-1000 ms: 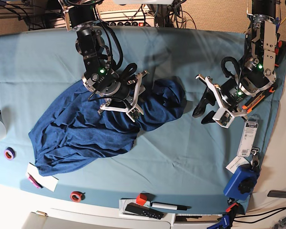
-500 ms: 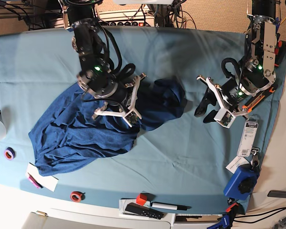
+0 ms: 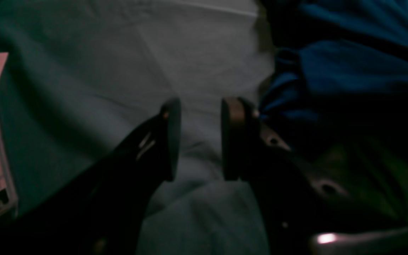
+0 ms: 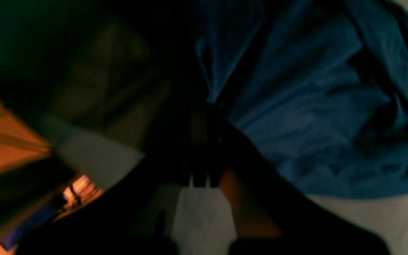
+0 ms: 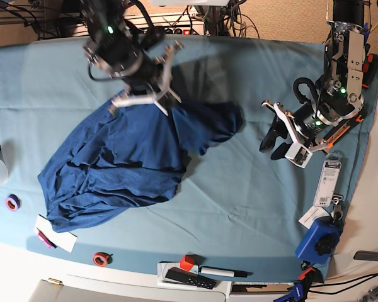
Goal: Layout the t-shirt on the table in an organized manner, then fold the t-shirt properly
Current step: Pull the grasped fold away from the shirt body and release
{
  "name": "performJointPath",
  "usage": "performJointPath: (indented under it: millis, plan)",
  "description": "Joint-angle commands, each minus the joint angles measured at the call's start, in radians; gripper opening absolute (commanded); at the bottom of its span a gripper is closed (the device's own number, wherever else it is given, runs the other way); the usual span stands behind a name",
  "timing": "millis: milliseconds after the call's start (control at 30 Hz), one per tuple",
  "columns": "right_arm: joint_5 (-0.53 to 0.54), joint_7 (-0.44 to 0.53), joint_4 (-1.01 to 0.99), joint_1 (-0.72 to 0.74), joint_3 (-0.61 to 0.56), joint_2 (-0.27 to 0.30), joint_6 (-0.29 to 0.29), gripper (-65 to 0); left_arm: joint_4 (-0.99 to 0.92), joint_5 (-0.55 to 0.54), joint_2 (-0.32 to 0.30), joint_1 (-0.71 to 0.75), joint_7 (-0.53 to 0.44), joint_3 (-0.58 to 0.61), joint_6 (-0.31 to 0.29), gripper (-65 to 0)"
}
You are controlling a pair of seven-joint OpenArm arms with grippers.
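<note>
The t-shirt [image 5: 120,163] lies crumpled on the table [image 5: 239,207], left of centre in the base view. Its long axis runs diagonally, from a broad, rumpled end near the table's lower left up to a narrower bunched end [image 5: 217,119] pointing toward the upper right. The lower-left part is spread flat with many creases; the upper edge is drawn up into a ridge beneath the right arm.

The right gripper [image 5: 170,104] is seen over that upper edge, near the far side of the table. In the right wrist view its jaws are pressed together, and a fold of the shirt [image 4: 296,106] is pinched between them, the cloth hanging away to the right over the pale table [image 4: 367,219]. That view is dark and blurred, so the exact part of the garment held cannot be told.

The left gripper [image 5: 274,139] is found well apart from the shirt, over bare cloth near the table's right side. In the left wrist view its jaws [image 3: 199,138] stand partly apart with only the table [image 3: 119,63] between them; nothing is held. The shirt's bunched end [image 3: 349,63] is seen beyond and beside one finger [image 3: 234,138].

A label card [image 5: 328,182] lies just beside that arm.
</note>
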Motion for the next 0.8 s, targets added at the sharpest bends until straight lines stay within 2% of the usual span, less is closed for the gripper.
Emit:
performJointPath:
  millis: [0,200,367,400,500,533,600,700,767]
  plan:
    - [0.008,0.009,0.011,-0.021,0.001,0.018,0.002,-65.0,0.017,-0.011,-0.011,-0.016,-0.029,-0.005,-0.006,-44.5]
    - [0.008,0.010,0.011,-0.107,0.001,0.101,0.005,-65.0,0.017,-0.011,-0.011,-0.030,-0.029,-0.005,-0.007,-44.5]
    - [0.002,0.042,0.011,-0.106,0.003,0.106,-0.003,-65.0,0.016,-0.012,-0.011,-0.032,-0.029,-0.005,-0.007,-44.5]
    - [-0.006,0.060,0.011,-0.106,0.003,0.106,-0.003,-61.7,0.016,-0.012,-0.011,-0.032,-0.029,-0.005,-0.007,-44.5]
    - [-0.043,0.101,0.011,-0.106,0.003,0.106,-0.010,-41.6,0.016,-0.012,-0.011,-0.032,-0.028,-0.005,-0.007,-44.5]
    - [-0.063,0.118,0.011,-0.106,0.003,0.106,-0.026,-38.8,0.016,-0.012,-0.011,-0.032,-0.028,-0.005,-0.007,-44.5]
    - [-0.122,0.165,0.011,-0.104,0.003,0.106,-0.082,-38.8,0.016,-0.012,-0.011,-0.032,-0.029,-0.005,-0.008,-44.5]
    - [-0.283,0.237,0.011,-0.104,0.003,0.106,-0.228,-38.8,0.016,-0.028,-0.011,-0.032,-0.034,-0.005,-0.008,-44.5]
    - [-0.401,0.245,0.011,-0.103,0.003,0.106,-0.332,-38.8,0.016,-0.068,-0.007,-0.033,-0.046,-0.004,-0.013,-44.5]
